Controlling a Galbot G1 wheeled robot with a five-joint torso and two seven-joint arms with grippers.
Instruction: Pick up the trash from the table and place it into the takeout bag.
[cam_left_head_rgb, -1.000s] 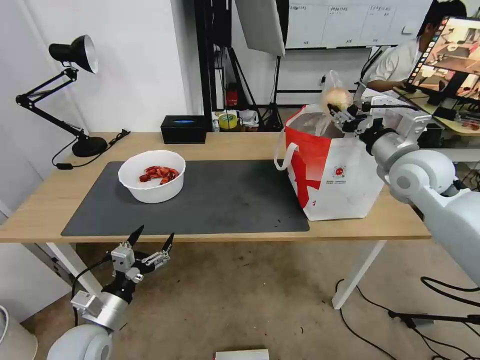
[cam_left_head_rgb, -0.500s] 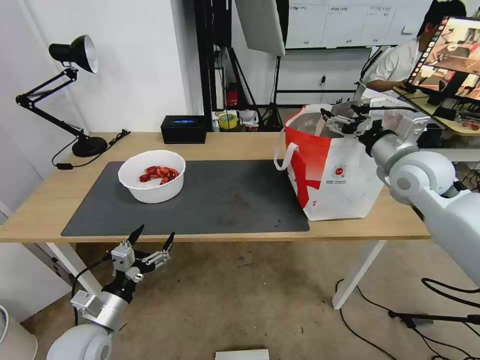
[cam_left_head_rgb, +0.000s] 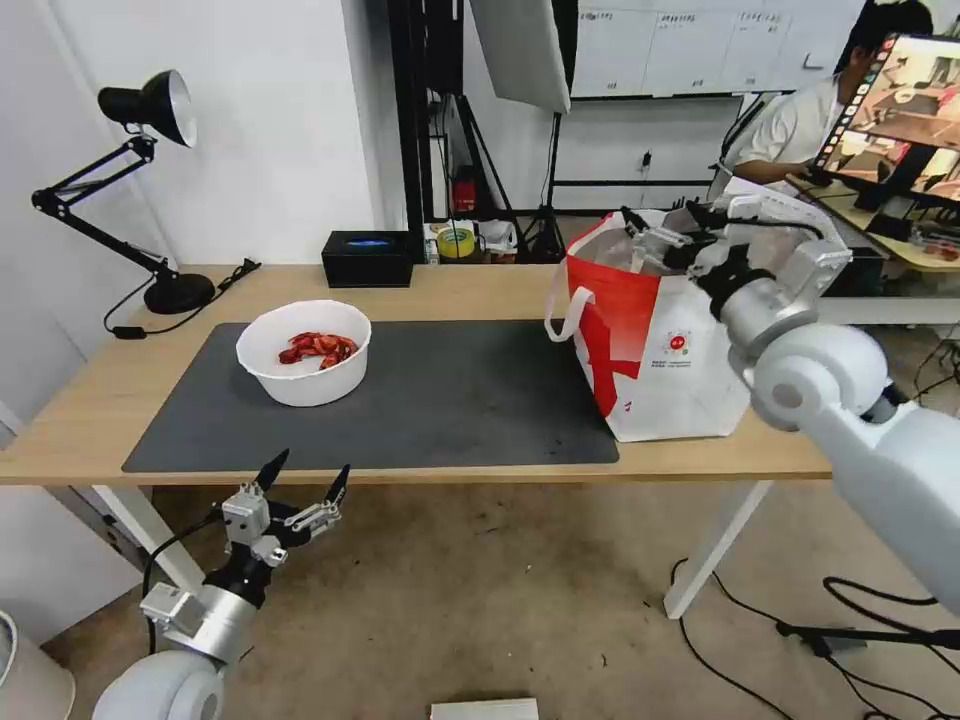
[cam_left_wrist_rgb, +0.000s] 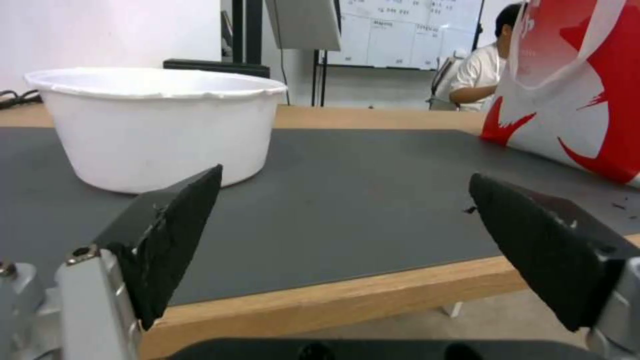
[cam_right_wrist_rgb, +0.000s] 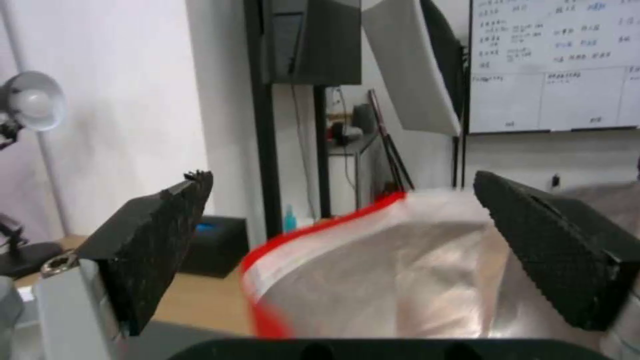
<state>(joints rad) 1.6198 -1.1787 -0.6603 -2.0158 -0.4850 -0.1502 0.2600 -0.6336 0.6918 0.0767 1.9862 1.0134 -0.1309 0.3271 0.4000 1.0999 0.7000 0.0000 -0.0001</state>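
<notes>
The right end effector (cam_left_head_rgb: 662, 228) hovers spread and empty over the white-and-red fabric takeout bag (cam_left_head_rgb: 660, 350); the left end effector (cam_left_head_rgb: 303, 480) – spread – waits just in front of the light-wood desk (cam_left_head_rgb: 480, 290). One white round bowl of red shells (cam_left_head_rgb: 303, 352) – one bag.

Light-wood table (cam_left_head_rgb: 480, 290), dark grey mat (cam_left_head_rgb: 450, 400)

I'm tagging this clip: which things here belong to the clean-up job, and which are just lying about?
Job: bowl of red shells, takeout bag, table, right hand open above the bag, left hand open at the table's near edge.

Lying about: desk lamp, black box, grey mat.
</notes>
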